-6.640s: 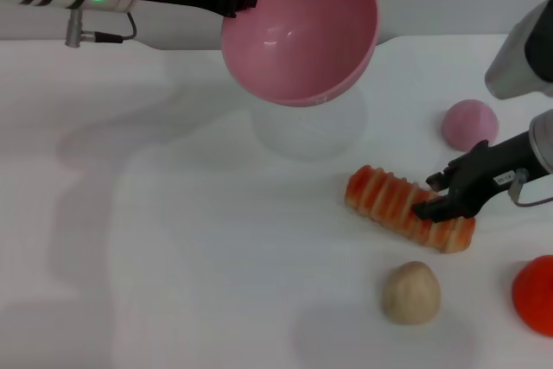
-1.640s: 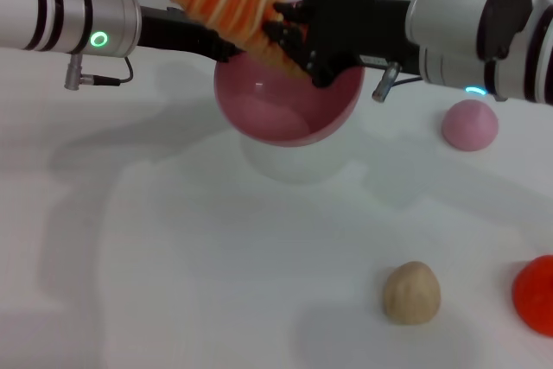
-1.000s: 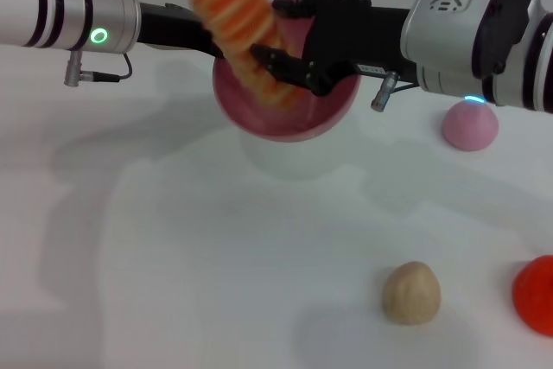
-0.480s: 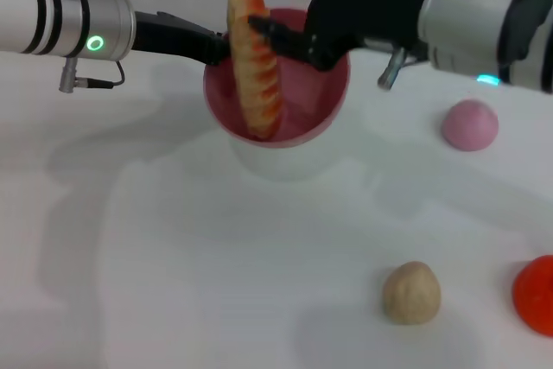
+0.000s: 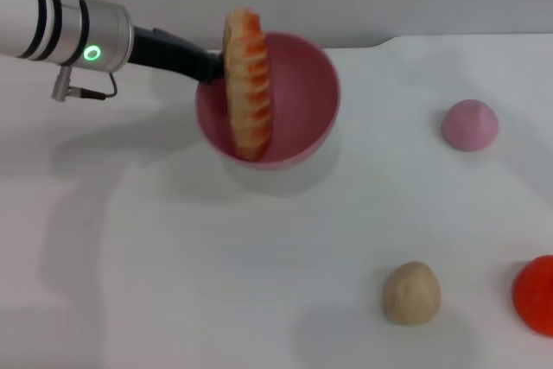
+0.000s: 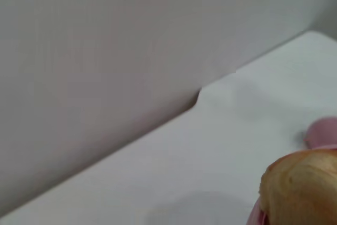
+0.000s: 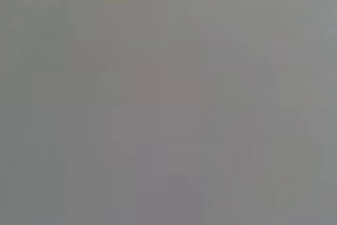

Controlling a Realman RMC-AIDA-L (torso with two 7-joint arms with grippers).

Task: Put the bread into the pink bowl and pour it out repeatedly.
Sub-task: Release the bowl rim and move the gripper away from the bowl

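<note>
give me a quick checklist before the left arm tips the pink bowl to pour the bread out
1. Bread inside the pink bowl: ok, though it stands on end against the rim nearest the arm.
2. Left end effector at the bowl rim: ok; fingers closed on it.
3. Right end effector out of the way: ok, not in the head view.
4. Landing spot in front of the bowl bare: ok.
5. Pink dome and tan bun away from the bowl: ok.

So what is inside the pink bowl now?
Only the bread, standing on end in the pink bowl, its upper end leaning at the rim beside the left gripper. The bowl's floor behind the loaf is hidden.
</note>
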